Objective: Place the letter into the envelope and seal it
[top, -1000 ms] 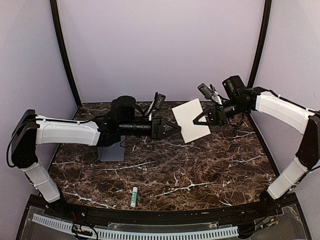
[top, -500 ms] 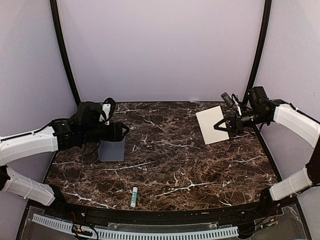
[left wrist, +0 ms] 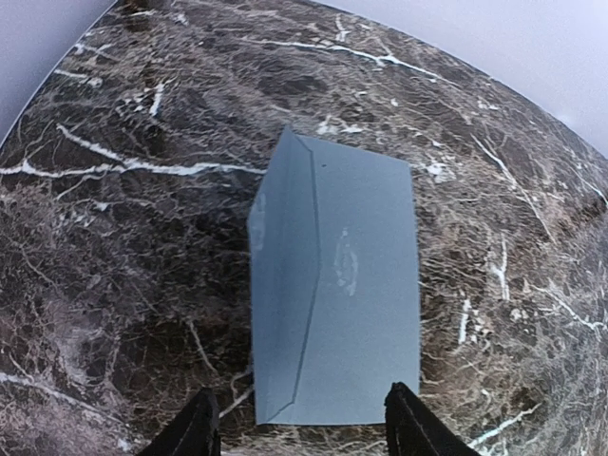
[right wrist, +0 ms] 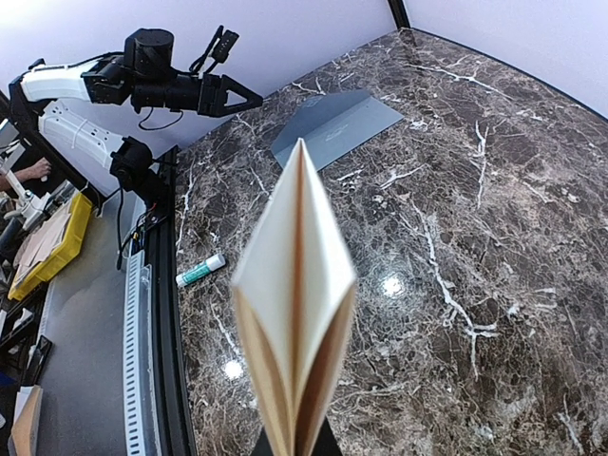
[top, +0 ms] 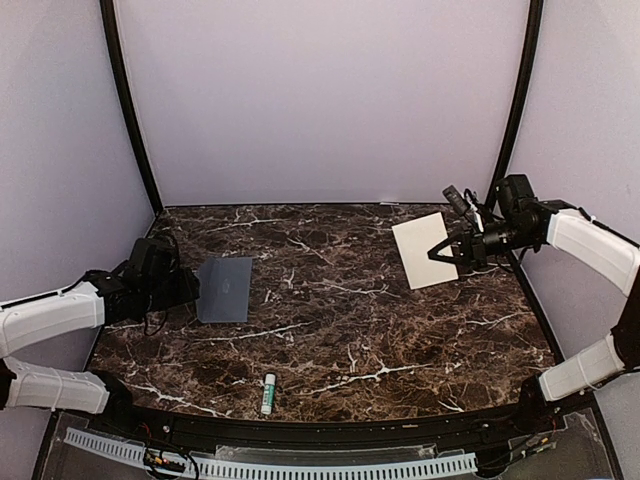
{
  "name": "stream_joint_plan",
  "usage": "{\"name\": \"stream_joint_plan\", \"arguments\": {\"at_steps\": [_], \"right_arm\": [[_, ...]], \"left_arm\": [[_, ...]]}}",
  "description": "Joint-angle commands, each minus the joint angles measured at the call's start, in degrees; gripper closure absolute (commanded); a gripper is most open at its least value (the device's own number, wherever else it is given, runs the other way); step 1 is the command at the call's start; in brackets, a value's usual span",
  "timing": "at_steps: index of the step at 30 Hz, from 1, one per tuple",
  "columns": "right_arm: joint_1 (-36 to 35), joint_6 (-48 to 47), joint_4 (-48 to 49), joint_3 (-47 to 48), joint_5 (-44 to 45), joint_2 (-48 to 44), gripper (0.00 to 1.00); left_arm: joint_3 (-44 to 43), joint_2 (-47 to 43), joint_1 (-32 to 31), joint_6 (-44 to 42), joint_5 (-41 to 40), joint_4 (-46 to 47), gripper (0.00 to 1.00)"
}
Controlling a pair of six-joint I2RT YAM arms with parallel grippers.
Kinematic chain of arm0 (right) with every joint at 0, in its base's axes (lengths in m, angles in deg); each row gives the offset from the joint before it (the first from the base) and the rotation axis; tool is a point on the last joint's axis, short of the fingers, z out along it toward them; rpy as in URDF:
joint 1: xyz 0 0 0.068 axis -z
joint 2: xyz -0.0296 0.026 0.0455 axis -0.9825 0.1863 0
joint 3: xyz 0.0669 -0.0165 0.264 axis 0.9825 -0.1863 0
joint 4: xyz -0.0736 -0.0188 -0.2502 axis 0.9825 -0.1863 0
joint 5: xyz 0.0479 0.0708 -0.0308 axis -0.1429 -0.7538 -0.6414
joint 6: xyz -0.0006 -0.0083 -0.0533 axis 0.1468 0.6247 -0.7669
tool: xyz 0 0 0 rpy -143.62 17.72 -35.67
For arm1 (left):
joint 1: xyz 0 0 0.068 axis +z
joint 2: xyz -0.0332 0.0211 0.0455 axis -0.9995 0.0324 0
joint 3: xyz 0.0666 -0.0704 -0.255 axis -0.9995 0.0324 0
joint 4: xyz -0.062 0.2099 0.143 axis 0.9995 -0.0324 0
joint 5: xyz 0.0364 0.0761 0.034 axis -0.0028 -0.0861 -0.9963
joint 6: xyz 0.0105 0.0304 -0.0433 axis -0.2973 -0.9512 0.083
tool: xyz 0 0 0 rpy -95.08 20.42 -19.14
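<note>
The grey-blue envelope (top: 224,289) lies flat on the marble at the left, flap side up, with a pale emblem (left wrist: 344,261) at its middle. My left gripper (top: 193,291) hovers at its left long edge, open; in the left wrist view its fingertips (left wrist: 198,429) stand either side of the envelope's (left wrist: 337,285) near edge, nothing between them. My right gripper (top: 441,254) is shut on the cream letter (top: 421,250), folded and held in the air at the right. In the right wrist view the letter (right wrist: 294,304) stands edge-on, its leaves fanned slightly apart.
A green-and-white glue stick (top: 268,393) lies near the table's front edge, also visible in the right wrist view as the glue stick (right wrist: 199,271). Black frame posts rise at the back corners. Purple walls close in the table.
My left arm has pulled back from the table's middle to the left, opening and ending at the envelope's edge. The right arm carried the letter rightward, then held still.
</note>
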Motion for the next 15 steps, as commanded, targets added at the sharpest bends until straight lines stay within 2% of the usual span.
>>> {"name": "stream_joint_plan", "arguments": {"at_steps": [1,7,12,15], "right_arm": [[0.1,-1.3,1.1,-0.9,0.3,-1.7,1.00],[0.2,-1.5,1.3,-1.2,0.5,-2.2,1.00],[0.4,-1.6,1.2,-1.3,0.5,-2.4,1.00],[0.4,-1.7,1.2,-1.3,0.8,-2.6,1.00]], "left_arm": [[3.3,1.5,4.6,3.2,4.6,5.6,0.44],[3.9,7.5,9.4,2.0,12.3,13.0,0.47],[3.6,13.2,11.4,1.4,12.9,17.0,0.49],[4.3,15.9,12.5,1.1,13.7,19.9,0.54]]}}
